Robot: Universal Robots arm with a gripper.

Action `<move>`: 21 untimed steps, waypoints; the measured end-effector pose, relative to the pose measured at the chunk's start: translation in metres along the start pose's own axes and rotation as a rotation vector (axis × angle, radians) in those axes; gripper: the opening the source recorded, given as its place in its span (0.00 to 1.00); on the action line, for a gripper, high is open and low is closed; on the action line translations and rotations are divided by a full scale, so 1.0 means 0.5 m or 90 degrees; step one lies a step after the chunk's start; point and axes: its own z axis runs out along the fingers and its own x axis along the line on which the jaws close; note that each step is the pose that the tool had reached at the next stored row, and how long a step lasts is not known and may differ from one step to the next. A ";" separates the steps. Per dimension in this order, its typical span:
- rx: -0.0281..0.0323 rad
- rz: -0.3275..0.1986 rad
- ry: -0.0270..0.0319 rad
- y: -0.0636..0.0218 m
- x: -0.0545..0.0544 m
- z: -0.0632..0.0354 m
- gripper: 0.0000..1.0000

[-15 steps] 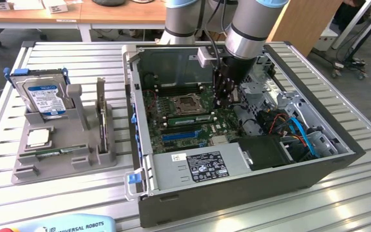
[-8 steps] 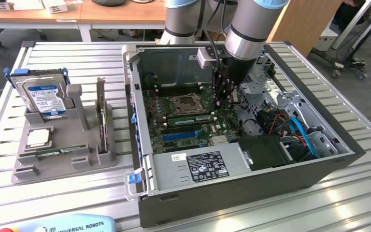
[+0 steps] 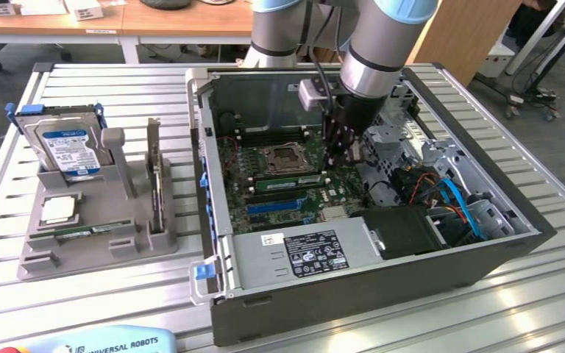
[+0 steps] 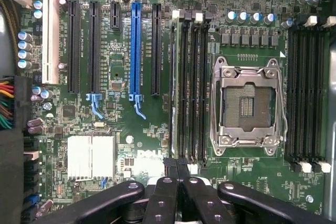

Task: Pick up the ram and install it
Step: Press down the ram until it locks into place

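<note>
The ram [image 3: 290,179] is a narrow green stick standing in a memory slot beside the empty CPU socket [image 3: 285,156] on the motherboard, inside the open computer case [image 3: 361,294]. In the wrist view it shows edge-on as a pale strip [image 4: 175,87] in the outermost of several black slots. My gripper [image 3: 343,157] hangs low inside the case, over the end of those slots. Its black fingers [image 4: 169,174] are pressed together and my gripper [image 4: 177,170] is shut, with nothing visible between them. Whether the tips touch the ram I cannot tell.
A grey fixture [image 3: 115,243] at the exterior view's left holds a hard drive with a blue label [image 3: 64,147], a small silver chip [image 3: 59,210], another green stick lying flat [image 3: 88,231] and a thin upright board [image 3: 153,176]. A power supply [image 3: 307,254], cables [image 3: 459,202] and drive cage crowd the case.
</note>
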 end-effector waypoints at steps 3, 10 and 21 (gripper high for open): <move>0.0000 0.000 0.0001 0.000 0.000 0.004 0.10; 0.0000 0.000 0.0000 0.000 0.000 0.011 0.10; -0.0001 0.000 -0.0006 0.000 -0.003 0.012 0.10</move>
